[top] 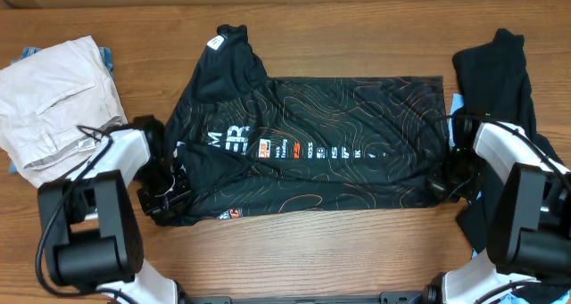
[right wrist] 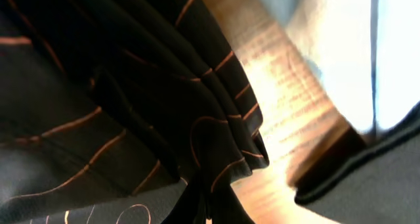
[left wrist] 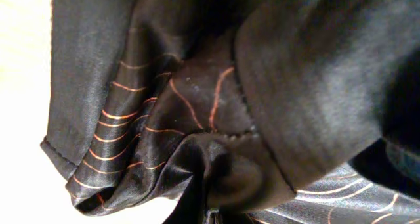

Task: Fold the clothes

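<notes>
A bunched sleeve fold is pinched in the left gripper (top: 163, 193), and the near hem corner is pinched in the right gripper (top: 443, 181). The jersey (top: 330, 152) is spread across the table (top: 294, 250), between trousers (top: 53, 99) and a black garment (top: 500, 72).

The jersey (top: 357, 117) bears large white letters (top: 234, 139), perhaps "M" and "3R"; its sponsor logos (top: 308, 150) are unreadable.

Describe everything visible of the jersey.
The jersey is black, thin, shiny cloth with orange contour lines and small white and red logos. It lies spread on the table, collar toward the left side, hem toward the right. The left hand seems to pinch a bunched sleeve, and the right hand the hem corner.
</notes>
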Motion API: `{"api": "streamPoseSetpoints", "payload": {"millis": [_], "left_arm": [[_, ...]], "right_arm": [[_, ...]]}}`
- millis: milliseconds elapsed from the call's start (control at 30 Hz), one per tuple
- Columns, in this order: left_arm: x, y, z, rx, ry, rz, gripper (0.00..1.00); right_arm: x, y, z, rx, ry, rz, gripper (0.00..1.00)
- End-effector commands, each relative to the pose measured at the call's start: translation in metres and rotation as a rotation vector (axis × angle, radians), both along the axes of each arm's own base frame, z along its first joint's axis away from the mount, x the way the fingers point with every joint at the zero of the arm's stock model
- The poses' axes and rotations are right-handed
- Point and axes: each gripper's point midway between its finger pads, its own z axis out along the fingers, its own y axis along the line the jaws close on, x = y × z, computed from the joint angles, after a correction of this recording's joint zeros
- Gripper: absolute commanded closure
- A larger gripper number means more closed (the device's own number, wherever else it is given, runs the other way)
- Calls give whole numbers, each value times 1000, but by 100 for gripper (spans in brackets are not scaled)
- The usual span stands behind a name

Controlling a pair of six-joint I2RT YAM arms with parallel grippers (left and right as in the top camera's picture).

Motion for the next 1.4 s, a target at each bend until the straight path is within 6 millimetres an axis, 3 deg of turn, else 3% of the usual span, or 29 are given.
{"api": "streamPoseSetpoints", "payload": {"millis": [0, 233, 367, 567, 733, 833, 867, 1100, 1200, 1367], "left_arm": [[-36, 15, -21, 49, 79, 46, 96], [-20, 32, 2, 89, -58, 90, 96], [-15, 42, 16, 110, -127, 130, 96], [-10, 40, 25, 97, -176, 138, 92], [-2, 39, 33, 88, -226, 143, 83], [2, 40, 36, 89, -240, 137, 77], [2, 40, 36, 90, -241, 137, 77], [10, 41, 39, 88, -272, 125, 78], [28, 41, 52, 67, -342, 110, 77], [77, 22, 95, -50, -565, 36, 61]], "right_arm": [[-13, 0, -6, -16, 46, -18, 96], [-26, 6, -9, 6, 81, -29, 96], [-20, 4, -11, 2, 55, -28, 96], [-10, 10, -10, 34, 5, -35, 91], [4, 8, 17, 15, -125, -33, 85], [9, 7, 34, 4, -192, -29, 67], [10, 8, 38, 8, -209, -29, 64], [11, 10, 46, 15, -237, -27, 64], [24, 13, 47, 41, -291, -11, 64], [76, 40, 74, 226, -506, 83, 57]]}}
